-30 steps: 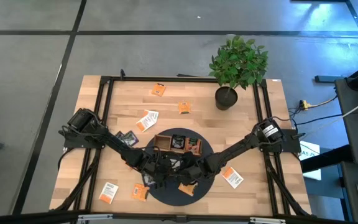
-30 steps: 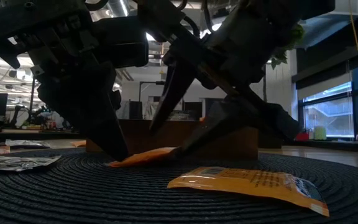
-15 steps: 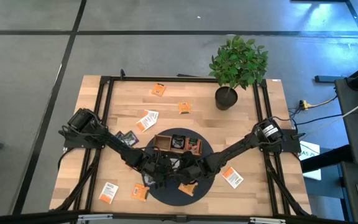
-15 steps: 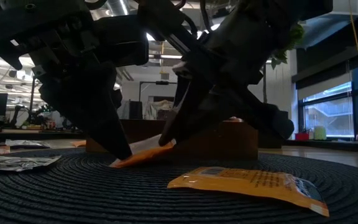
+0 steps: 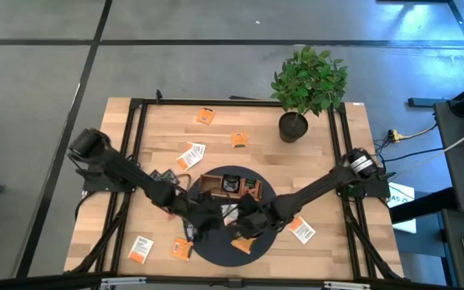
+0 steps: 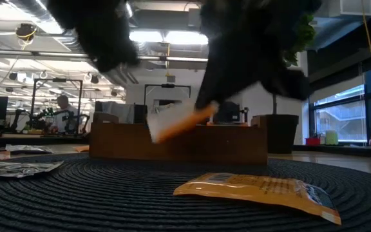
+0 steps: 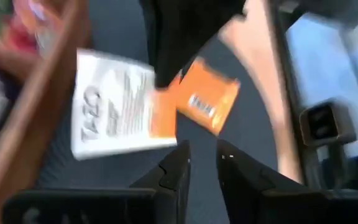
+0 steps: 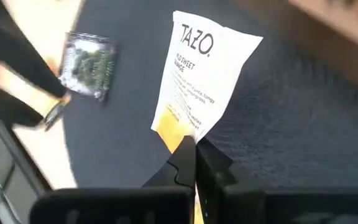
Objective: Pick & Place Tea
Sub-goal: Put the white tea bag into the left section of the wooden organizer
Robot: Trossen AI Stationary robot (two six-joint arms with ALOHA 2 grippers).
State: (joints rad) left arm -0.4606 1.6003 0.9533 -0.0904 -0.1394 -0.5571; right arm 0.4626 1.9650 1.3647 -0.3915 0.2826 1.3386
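Right gripper (image 8: 194,155): I see its jaws pinching a white-and-orange tea sachet (image 8: 202,81), lifted above the dark round mat (image 6: 108,193), near side of the wooden tray (image 6: 179,143) | Left gripper (image 7: 201,165): jaws slightly apart, holding nothing, just left | Another orange sachet (image 6: 256,190) lies on the mat.

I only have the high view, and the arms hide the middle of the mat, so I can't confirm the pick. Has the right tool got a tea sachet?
Observer: Yes. The right tool is shut on the orange edge of a white-and-orange sachet.
Operator: Is it off the mat?
Observer: It hangs tilted above the mat, in front of the wooden tray.
Operator: And the left tool?
Observer: The left tool faces the sachet, slightly open, holding nothing.
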